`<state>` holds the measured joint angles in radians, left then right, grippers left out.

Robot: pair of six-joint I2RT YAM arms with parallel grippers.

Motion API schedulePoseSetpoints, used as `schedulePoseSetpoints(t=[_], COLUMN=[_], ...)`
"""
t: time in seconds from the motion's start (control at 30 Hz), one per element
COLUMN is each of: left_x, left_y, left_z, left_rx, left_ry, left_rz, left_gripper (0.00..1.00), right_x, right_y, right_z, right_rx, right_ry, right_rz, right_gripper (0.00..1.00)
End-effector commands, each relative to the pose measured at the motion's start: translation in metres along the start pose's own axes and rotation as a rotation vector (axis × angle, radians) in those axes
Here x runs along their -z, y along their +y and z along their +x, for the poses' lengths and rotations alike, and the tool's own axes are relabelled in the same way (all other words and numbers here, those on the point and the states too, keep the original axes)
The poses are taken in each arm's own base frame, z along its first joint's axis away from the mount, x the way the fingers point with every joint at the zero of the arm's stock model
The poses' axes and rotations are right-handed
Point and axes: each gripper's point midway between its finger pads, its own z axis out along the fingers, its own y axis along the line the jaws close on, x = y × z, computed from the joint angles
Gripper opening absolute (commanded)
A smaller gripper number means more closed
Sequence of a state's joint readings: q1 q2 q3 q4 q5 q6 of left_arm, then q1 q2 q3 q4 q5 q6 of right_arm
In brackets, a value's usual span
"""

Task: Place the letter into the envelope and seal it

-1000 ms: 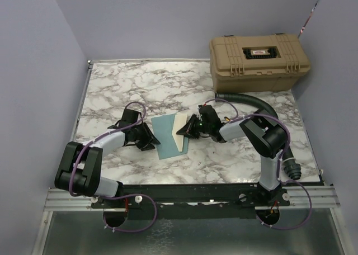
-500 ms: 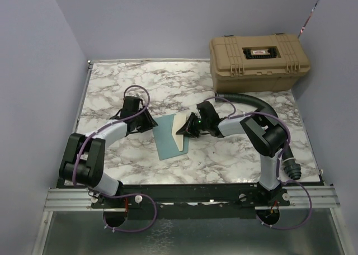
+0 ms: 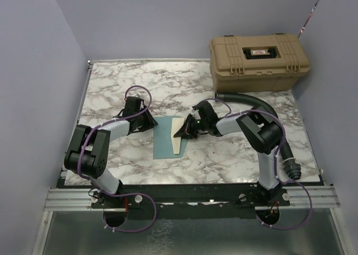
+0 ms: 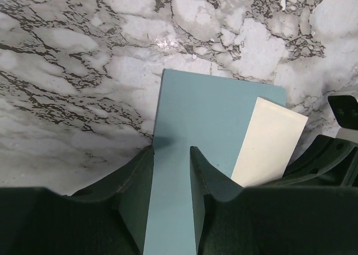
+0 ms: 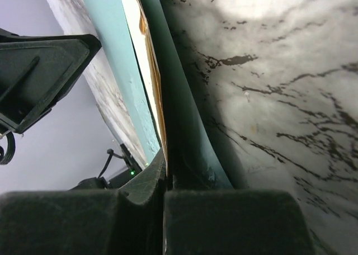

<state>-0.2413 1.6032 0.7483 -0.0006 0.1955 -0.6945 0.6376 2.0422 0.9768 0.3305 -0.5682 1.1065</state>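
Observation:
The teal envelope [image 3: 163,142] lies flat on the marble table, and it fills the middle of the left wrist view [image 4: 207,115]. The letter [image 3: 179,138] shows as a narrow cream strip along the envelope's right side [image 4: 268,143]. My right gripper [image 3: 183,133] is shut on the letter's thin tan edge [image 5: 158,115], with a teal layer of the envelope [image 5: 187,126] right beside it. My left gripper [image 3: 146,122] hovers at the envelope's far left corner; its jaws [image 4: 170,154] stand apart with only flat teal paper showing in the gap.
A tan hard case [image 3: 258,62] stands at the back right. A black ribbed hose [image 3: 251,101] arcs behind the right arm. Purple walls close the table in on the left, back and right.
My left gripper has swung from the envelope's near left side to its far left corner. My right gripper has barely moved, and the cream strip showing is narrower.

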Motion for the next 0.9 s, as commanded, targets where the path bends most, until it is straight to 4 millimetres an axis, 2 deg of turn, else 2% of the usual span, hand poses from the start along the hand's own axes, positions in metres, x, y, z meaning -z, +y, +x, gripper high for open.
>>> schedulePoseSetpoints(t=[0.0, 0.43, 0.47, 0.7, 0.87], left_x=[-0.005, -0.006, -0.006, -0.008, -0.009], left_y=[0.024, 0.026, 0.027, 0.029, 0.031], left_z=[0.021, 0.031, 0.031, 0.032, 0.034], left_rx=[0.015, 0.039, 0.039, 0.037, 0.033], left_ry=[0.058, 0.084, 0.086, 0.091, 0.101], left_rz=[-0.085, -0.077, -0.078, -0.088, -0.094], left_gripper=[0.34, 0.34, 0.34, 0.34, 0.34], right_x=[-0.008, -0.017, -0.016, 0.011, 0.022], right_y=[-0.043, -0.043, -0.044, -0.045, -0.045], right_z=[0.024, 0.01, 0.008, -0.001, -0.007], right_rx=[-0.058, 0.033, 0.042, 0.103, 0.12], right_ry=[0.1, 0.107, 0.102, 0.015, -0.049], right_rz=[0.106, 0.156, 0.172, 0.288, 0.318], right_gripper=[0.01, 0.01, 0.03, 0.33, 0.48])
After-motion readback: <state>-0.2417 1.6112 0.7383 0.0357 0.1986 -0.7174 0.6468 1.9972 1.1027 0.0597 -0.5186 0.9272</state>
